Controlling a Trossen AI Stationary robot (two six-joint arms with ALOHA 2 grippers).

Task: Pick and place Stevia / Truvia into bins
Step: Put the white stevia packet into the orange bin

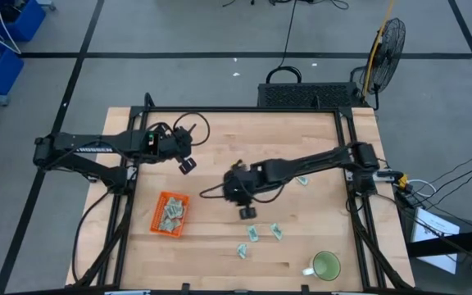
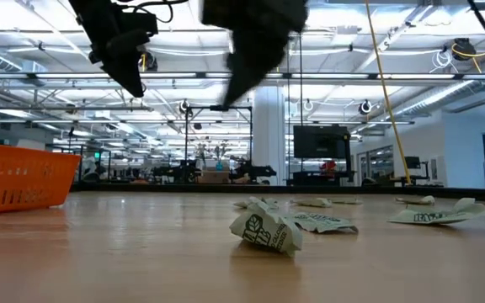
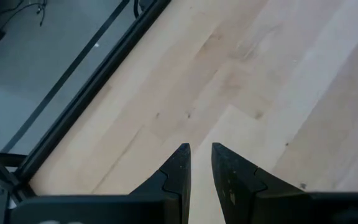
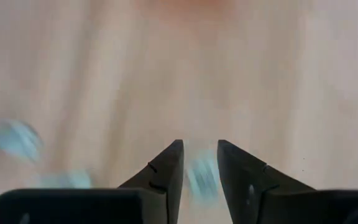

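Observation:
The orange tray (image 1: 159, 223) (image 2: 15, 172) sits near the table's left near part, with several pale green and white Stevia packets (image 1: 173, 213) inside. Loose packets lie flat on the wood (image 1: 252, 234) (image 1: 276, 231) (image 1: 242, 250), and one lies farther off (image 1: 301, 180). A crumpled packet (image 2: 268, 229) is closest in the low view. My right gripper (image 1: 247, 211) (image 4: 200, 149) hangs above the table right of the tray, open by a narrow gap. A blurred packet (image 4: 201, 177) shows on the table beyond that gap. My left gripper (image 1: 187, 164) (image 3: 201, 149) waits over bare wood beyond the tray, slightly open.
A round green mug (image 1: 326, 266) stands at the table's near right corner. Black frame rails (image 1: 347, 156) run along the table's sides, and cables loop by the far left (image 1: 191, 127). Bare wood (image 1: 220, 139) lies between the two grippers and across the far half.

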